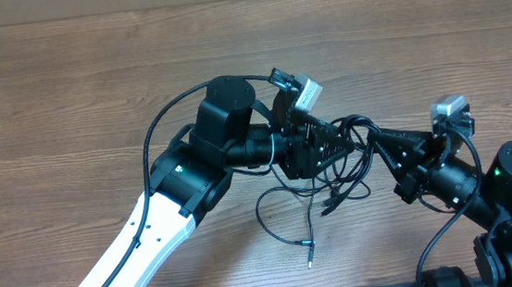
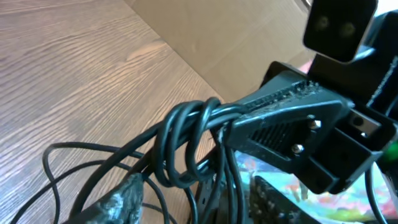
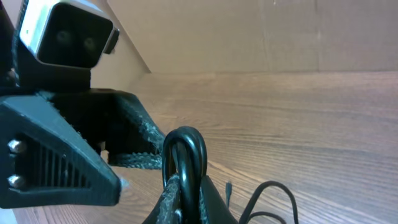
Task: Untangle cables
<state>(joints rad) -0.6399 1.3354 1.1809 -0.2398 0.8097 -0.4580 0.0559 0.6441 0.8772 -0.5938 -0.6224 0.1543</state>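
Several cables (image 1: 348,159) hang knotted just right of table centre, partway separated. The right gripper (image 1: 381,142), at 3 o'clock of the knot, is clamped on a looped strand. The left gripper (image 1: 324,151), at 9 o'clock, stands apart with strands between its jaws. The next move probably calls for closing the left and drawing outward. The crowded fingers obstruct, and a loose plug end (image 1: 309,258) hangs toward 7 o'clock above the table (image 1: 65,86).
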